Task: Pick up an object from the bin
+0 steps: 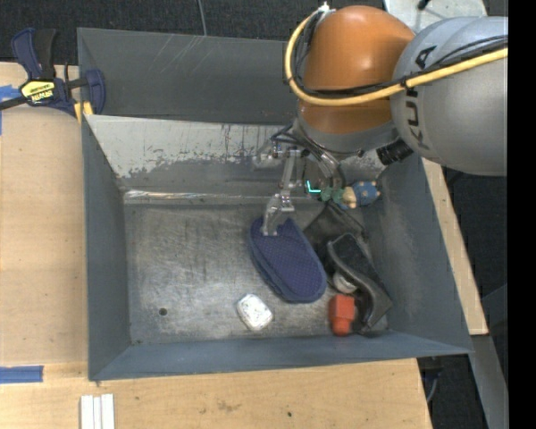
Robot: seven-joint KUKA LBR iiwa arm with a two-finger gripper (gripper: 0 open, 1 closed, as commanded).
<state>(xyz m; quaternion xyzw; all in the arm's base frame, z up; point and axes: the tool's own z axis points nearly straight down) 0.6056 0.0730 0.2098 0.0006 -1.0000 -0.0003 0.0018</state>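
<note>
My claw (284, 211) hangs right of the frame's centre, at the upper end of a dark blue oval pad (290, 262) lying on the floor of the bin (107, 257). I cannot tell if the claw is spread or pressed together. Right of the pad lie a black object (362, 275) and a red piece (341, 315), and lower left a small white lump (255, 311).

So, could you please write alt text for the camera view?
The robot's hand hangs over the top end of a dark blue oval fabric pad in the grey metal bin. A small white lump, a red piece and a black object lie nearby.
</note>
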